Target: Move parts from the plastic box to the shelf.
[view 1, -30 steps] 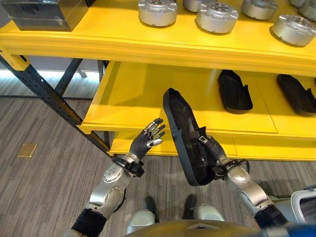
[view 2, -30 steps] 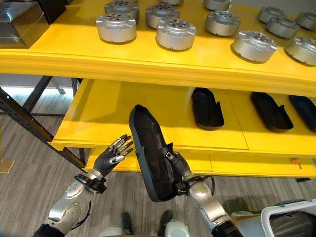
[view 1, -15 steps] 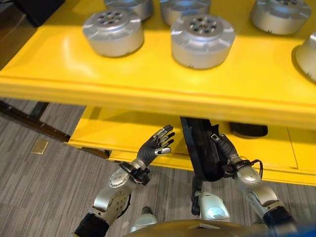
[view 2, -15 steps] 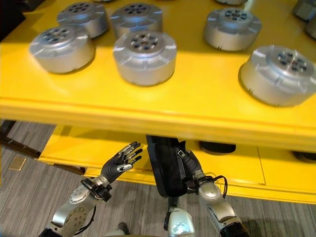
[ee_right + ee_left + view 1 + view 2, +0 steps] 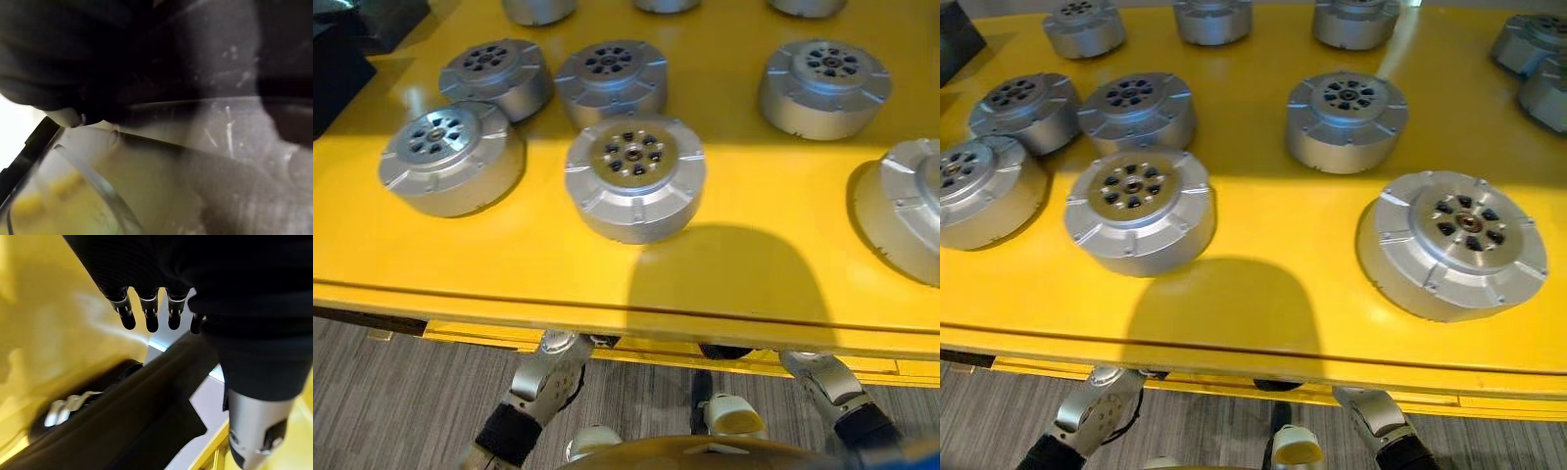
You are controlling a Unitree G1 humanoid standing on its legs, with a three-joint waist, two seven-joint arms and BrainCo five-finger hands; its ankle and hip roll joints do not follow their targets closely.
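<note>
A: Now, status of the left hand [image 5: 161, 279]?

B: Its fingers [image 5: 128, 313] are held out straight in a row with nothing between them. Unloaded. They sit just above the long black part [image 5: 122, 421], and no contact is visible.

A: Location of that black part?

B: Below the upper shelf [image 5: 754, 284], held in the right hand. It runs at a slant across the left wrist view. Something silver rests on its far end, too blurred to identify.

A: Right hand [image 5: 73, 54]?

B: It is grasping the long black part. Its wrist view is dark and smeared, with a pale yellow area below.

A: And from the head cameras?

B: Both forearms pass under the front edge of the upper shelf, the left forearm [image 5: 543, 382] on the left and the right forearm [image 5: 822, 377] on the right. That edge covers both hands.

A: Contents of the upper shelf?

B: Silver round parts lying flat, each with a ring of holes in its top face. One disc [image 5: 635, 176] sits near the front, another disc [image 5: 450, 157] is to its left, and two more discs [image 5: 548, 78] stand just behind them. A large disc [image 5: 1449, 240] sits near the front on the right. A dark box [image 5: 342, 59] occupies the far left corner
</note>
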